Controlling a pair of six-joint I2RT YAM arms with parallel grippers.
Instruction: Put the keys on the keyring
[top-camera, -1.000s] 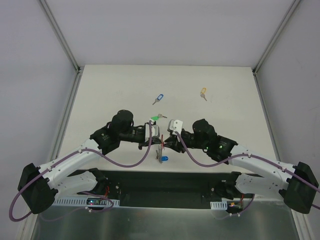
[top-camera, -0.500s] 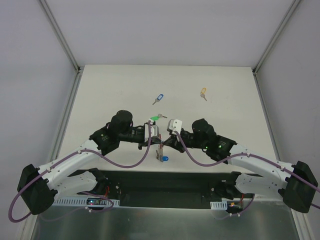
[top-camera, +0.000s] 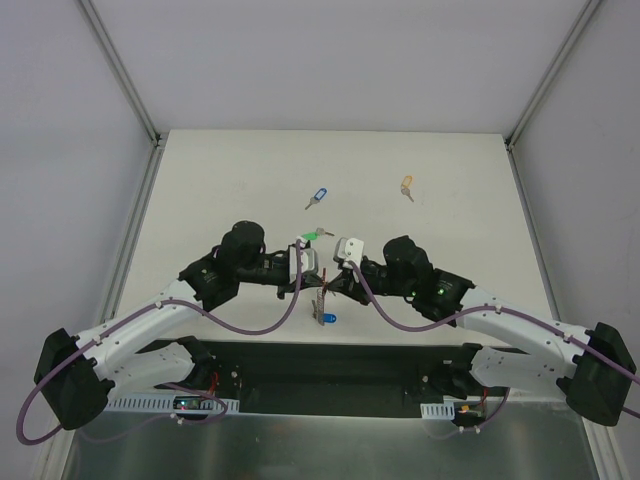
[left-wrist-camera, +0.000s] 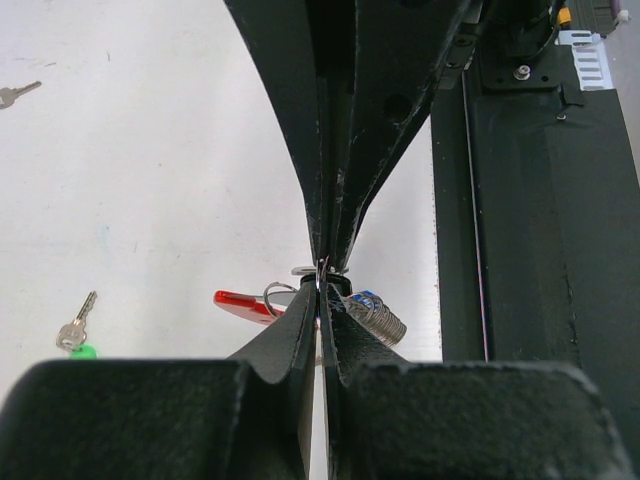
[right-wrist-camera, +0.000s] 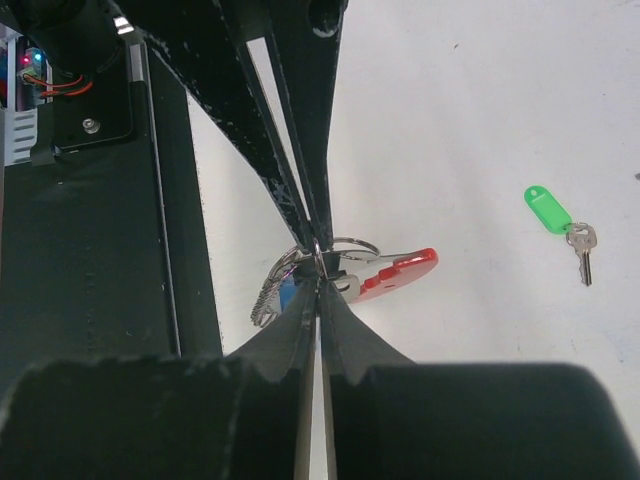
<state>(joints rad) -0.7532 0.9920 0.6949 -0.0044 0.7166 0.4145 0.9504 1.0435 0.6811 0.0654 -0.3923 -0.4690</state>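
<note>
Tip to tip over the near table edge, my left gripper (top-camera: 316, 288) (left-wrist-camera: 321, 298) and right gripper (top-camera: 329, 289) (right-wrist-camera: 318, 277) are both shut on a thin wire ring of the keyring (left-wrist-camera: 245, 303) (right-wrist-camera: 402, 271). Its red band juts out sideways, and its grey ribbed strap (left-wrist-camera: 383, 321) (right-wrist-camera: 266, 297) hangs beside it. A blue tag (top-camera: 327, 318) (right-wrist-camera: 291, 291) and a silver key (right-wrist-camera: 346, 286) dangle from it. A green key (top-camera: 310, 237) (right-wrist-camera: 549, 211) (left-wrist-camera: 77, 334), a blue key (top-camera: 317, 196) and a yellow key (top-camera: 407, 186) lie loose on the table.
The black base rail (top-camera: 330, 365) (right-wrist-camera: 100, 250) runs along the near table edge just below the grippers. Grey frame posts (top-camera: 140, 110) stand at the table's far corners. The white tabletop (top-camera: 450, 220) stretches behind the arms.
My right gripper has shut on the ring at the left gripper's tips. The keyring bundle has turned slightly and shows less red from above. The left arm has stayed put.
</note>
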